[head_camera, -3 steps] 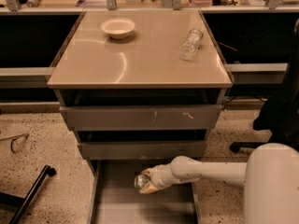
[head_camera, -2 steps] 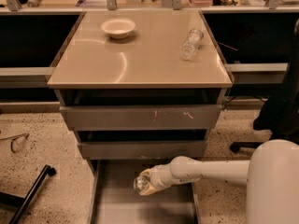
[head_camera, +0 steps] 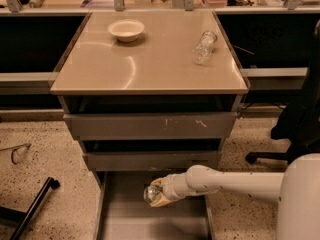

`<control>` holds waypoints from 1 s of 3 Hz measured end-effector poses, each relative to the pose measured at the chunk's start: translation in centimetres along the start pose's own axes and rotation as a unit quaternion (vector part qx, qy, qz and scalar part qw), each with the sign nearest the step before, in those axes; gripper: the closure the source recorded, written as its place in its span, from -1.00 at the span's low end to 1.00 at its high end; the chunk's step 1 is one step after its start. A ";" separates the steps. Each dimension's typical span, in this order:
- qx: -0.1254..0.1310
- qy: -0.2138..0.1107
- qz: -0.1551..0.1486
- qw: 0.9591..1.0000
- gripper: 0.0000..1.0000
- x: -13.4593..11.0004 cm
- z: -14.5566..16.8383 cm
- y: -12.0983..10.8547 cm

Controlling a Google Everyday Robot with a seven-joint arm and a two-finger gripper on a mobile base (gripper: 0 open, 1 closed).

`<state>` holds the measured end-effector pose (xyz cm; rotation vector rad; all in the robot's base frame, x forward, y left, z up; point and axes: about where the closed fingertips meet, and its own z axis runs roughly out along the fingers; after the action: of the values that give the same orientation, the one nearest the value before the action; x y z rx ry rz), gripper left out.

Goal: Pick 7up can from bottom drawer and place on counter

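Note:
The bottom drawer is pulled open below the two upper grey drawers. My white arm reaches in from the right, and my gripper hangs over the drawer's middle. Its tan fingers are closed around a small can, the 7up can. Only the can's shiny silver end shows, facing left; its printed sides are hidden by the fingers. The can is held just above the drawer floor. The tan counter is the cabinet's top, above all the drawers.
A white bowl sits at the counter's back left. A clear plastic bottle lies at its back right. The two upper drawers are closed. A black office chair base stands to the right, and a black bar lies on the floor at left.

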<state>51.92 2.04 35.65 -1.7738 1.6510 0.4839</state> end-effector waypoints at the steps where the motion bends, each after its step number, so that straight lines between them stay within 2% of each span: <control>1: 0.037 -0.008 -0.014 0.999 1.00 -5.2 -4.2 -0.6; 2: 0.058 0.000 -0.019 0.998 1.00 -10.8 -6.9 0.9; 3: 0.052 0.017 -0.039 0.998 1.00 -11.6 -8.6 2.9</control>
<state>46.13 4.76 48.91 -1.7706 1.5951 0.3275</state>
